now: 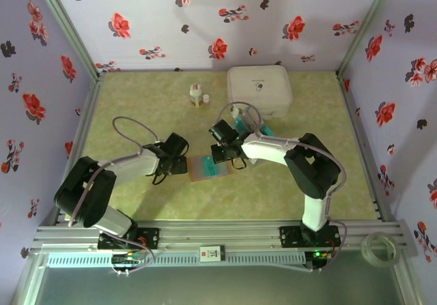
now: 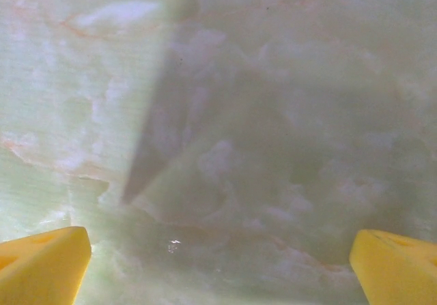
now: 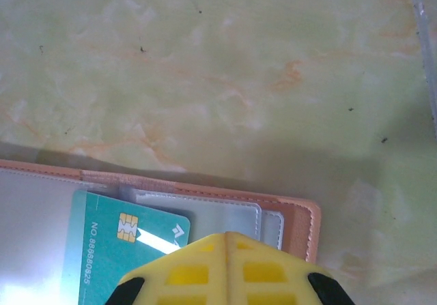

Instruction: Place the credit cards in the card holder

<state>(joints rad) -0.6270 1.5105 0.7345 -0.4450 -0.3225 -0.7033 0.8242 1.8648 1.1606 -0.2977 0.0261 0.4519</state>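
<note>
Adjoining right end effector (image 3: 227,240): teal card (image 3: 116,250)

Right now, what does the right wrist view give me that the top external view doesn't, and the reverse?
Right wrist adds: the chip and printed number on the teal card, clear sleeves inside the card holder, and the right fingers closed together over that card. Top external adds: the white box, small bottles, loose cards beside the box, and the left arm. Both: the open card holder on the table with teal on it.
</note>
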